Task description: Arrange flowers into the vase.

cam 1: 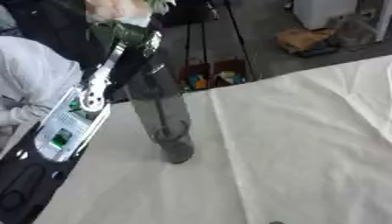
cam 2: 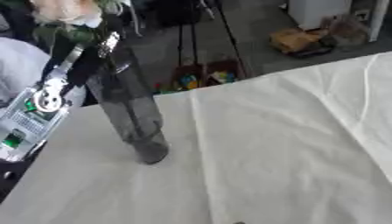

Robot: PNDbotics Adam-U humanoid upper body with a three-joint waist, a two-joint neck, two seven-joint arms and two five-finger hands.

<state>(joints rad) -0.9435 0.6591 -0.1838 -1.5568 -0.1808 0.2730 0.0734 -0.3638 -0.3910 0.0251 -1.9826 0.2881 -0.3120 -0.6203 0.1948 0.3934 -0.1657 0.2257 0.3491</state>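
A tall clear glass vase (cam 1: 170, 127) stands on the white tablecloth (cam 1: 306, 144), left of centre. A peach flower (cam 1: 115, 9) with green leaves (cam 1: 122, 30) rises above its mouth, and a dark stem shows inside the glass. My left arm comes up from the lower left, its silver wrist (cam 1: 93, 94) beside the vase. My left hand (cam 1: 145, 43) is at the vase's mouth, its dark fingers curled round the flower's stem below the leaves. The picture is blurred there. My right hand shows in neither view.
The table's far edge runs slantwise from upper right to the vase. Beyond it on the floor are a dark crate of coloured items (cam 1: 214, 76), a brown box (cam 1: 305, 40) and a white cabinet (cam 1: 323, 11). A person's white sleeve (cam 1: 30, 72) is at the far left.
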